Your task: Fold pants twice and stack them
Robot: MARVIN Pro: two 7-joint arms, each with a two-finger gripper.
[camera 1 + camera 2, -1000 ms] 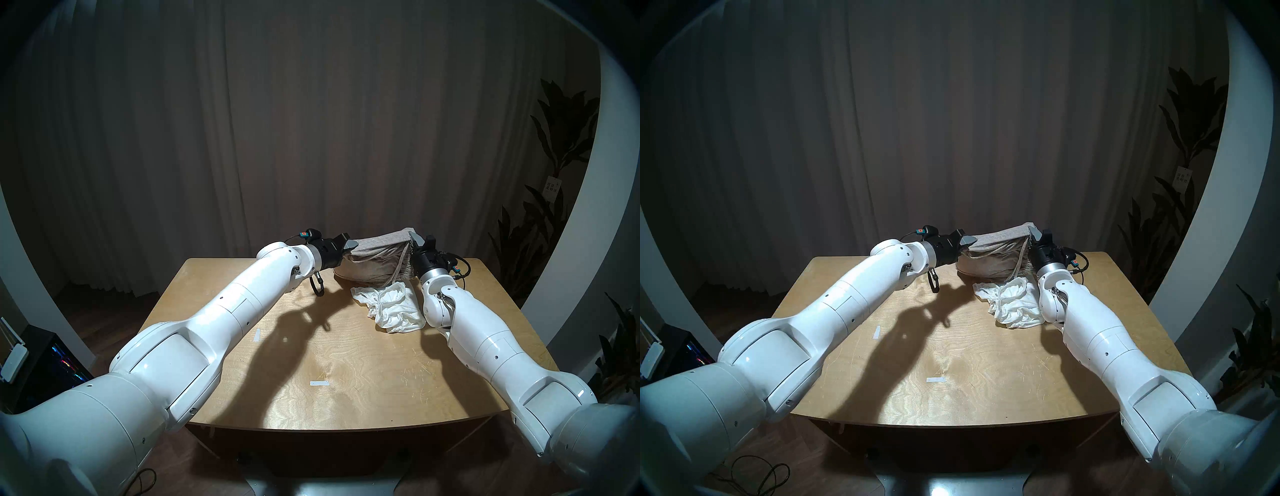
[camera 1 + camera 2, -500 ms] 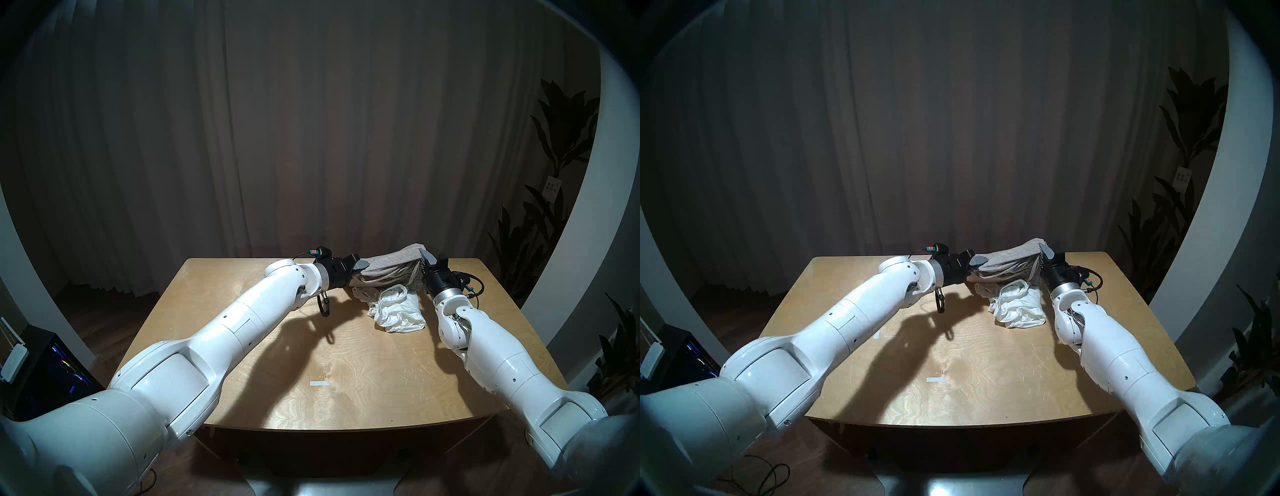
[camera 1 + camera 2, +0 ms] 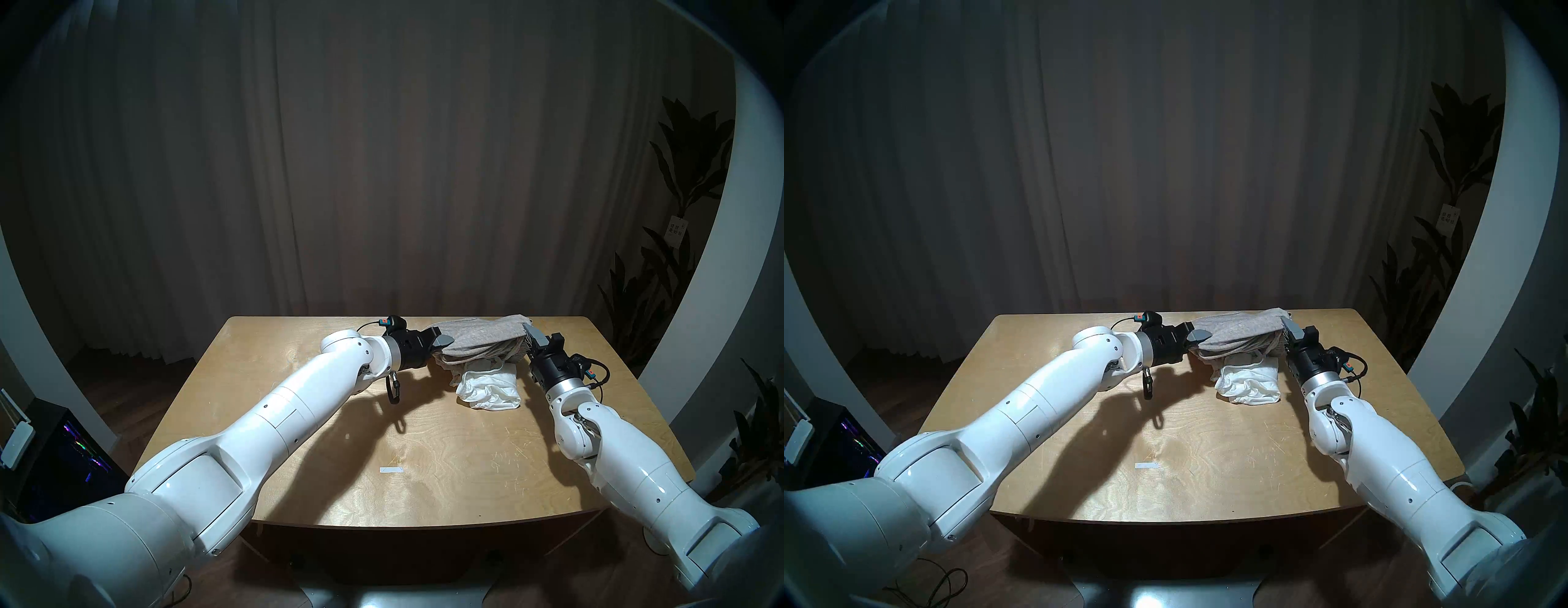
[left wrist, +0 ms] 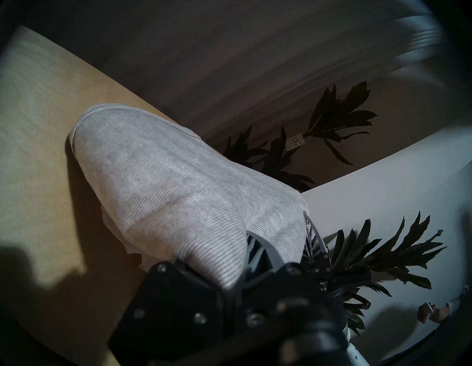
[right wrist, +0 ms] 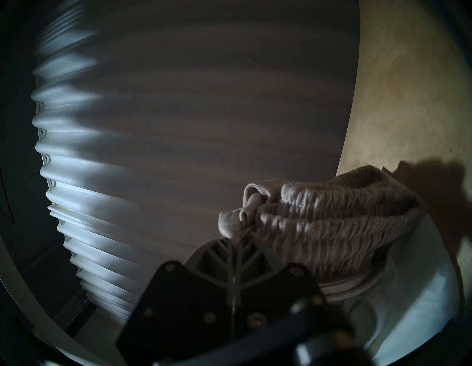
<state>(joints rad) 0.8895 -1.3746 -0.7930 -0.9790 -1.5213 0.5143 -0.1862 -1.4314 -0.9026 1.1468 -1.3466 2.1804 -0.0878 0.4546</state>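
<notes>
**A:** So, what changed with the grey-beige knit pants [image 3: 477, 344]?

**B:** A second ago they hung higher and farther back, with the white shorts [image 3: 490, 388] lying clear in front of them. Now both arms have drawn them nearer and lower, so the bundle drapes over the far part of the shorts just right of the middle of the counter [image 3: 424, 475].

**A:** And the hands?

**B:** The left hand [image 3: 441, 341] is clamped on the left end of the pants; the right hand [image 3: 533, 335] is pinched shut on the gathered waistband [image 5: 332, 217] at the right end. The cloth sags between them.

**A:** What does that mean for the job?

**B:** My guess is the pants are being stacked on the shorts. But the shorts look crumpled rather than folded, so the pile may come out untidy.

**A:** Anything you can't make out?

**B:** Plenty. How many folds the pants hold is hidden in the bundle. The far part of the shorts is covered. The left wrist view shows cloth swallowing the fingers, and whether the underside already rests on the shorts is unclear. The drawstring [image 5: 251, 191] shows only as a loop.
</notes>
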